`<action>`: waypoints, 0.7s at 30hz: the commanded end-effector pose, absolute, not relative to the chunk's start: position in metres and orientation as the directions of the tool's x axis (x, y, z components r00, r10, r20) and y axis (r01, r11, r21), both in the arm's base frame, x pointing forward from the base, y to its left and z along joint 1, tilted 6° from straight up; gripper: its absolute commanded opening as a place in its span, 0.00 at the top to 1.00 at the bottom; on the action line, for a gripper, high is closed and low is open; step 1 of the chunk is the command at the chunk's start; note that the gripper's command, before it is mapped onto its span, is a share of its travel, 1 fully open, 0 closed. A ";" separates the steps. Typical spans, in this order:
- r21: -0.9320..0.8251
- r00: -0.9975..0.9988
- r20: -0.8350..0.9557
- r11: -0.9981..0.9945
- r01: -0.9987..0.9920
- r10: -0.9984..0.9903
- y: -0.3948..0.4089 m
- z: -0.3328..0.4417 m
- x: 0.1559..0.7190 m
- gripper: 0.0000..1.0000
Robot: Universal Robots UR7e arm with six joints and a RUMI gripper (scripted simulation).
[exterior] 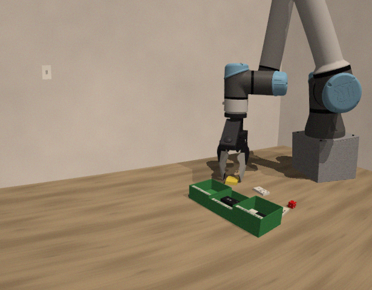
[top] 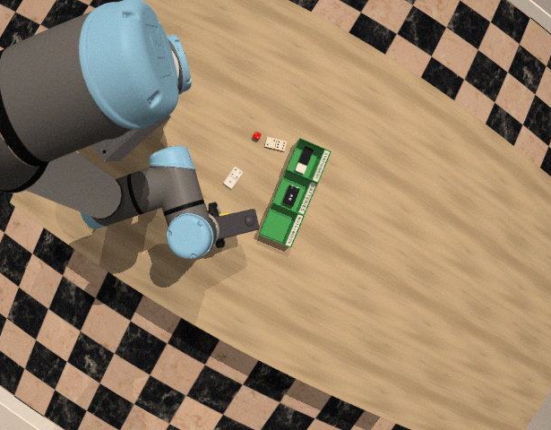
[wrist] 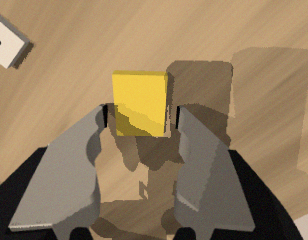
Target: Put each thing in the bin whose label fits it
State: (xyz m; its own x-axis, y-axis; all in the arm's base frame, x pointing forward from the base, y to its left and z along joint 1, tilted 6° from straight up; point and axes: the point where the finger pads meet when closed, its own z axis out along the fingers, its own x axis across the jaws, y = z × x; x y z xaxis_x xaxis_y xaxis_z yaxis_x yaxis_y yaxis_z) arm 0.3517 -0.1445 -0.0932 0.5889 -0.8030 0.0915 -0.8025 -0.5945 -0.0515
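Observation:
A yellow block (wrist: 140, 102) (exterior: 231, 180) lies on the table beside the end of the green row of three bins (top: 306, 198) (exterior: 257, 225); only a sliver of the block shows in the top view (top: 223, 214). My gripper (wrist: 142, 107) (exterior: 231, 177) (top: 236, 223) is down at the table. Its fingers stand on either side of the block with small gaps, so it is open. The bin nearest the block (top: 275, 225) (exterior: 210, 186) is empty. The middle bin holds a black item (top: 290, 195) (exterior: 228, 200). The far bin holds a black-and-white item (top: 303, 159).
Two white dominoes (top: 275, 143) (top: 232, 177) and a red die (top: 255, 135) (exterior: 291, 203) lie on the table beside the bins. One domino corner (wrist: 6, 45) shows in the wrist view. The robot's grey base (exterior: 325, 159) stands behind.

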 end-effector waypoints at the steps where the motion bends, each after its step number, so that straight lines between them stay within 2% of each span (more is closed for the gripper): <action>1: -0.051 0.590 0.092 -0.596 -0.801 -0.802 -0.142 -0.094 0.351 0.67; 9: -0.051 0.590 0.094 -0.596 -0.801 -0.802 -0.142 -0.094 0.350 0.67; 10: -0.052 0.589 0.096 -0.595 -0.802 -0.802 -0.143 -0.093 0.351 1.00; 21: -0.052 0.589 0.096 -0.595 -0.802 -0.802 -0.143 -0.093 0.351 1.00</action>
State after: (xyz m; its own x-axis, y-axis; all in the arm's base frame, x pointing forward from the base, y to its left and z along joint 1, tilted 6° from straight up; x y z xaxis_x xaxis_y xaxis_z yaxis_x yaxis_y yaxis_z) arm 0.3516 -0.1443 -0.0933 0.5887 -0.8026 0.0964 -0.8023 -0.5947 -0.0520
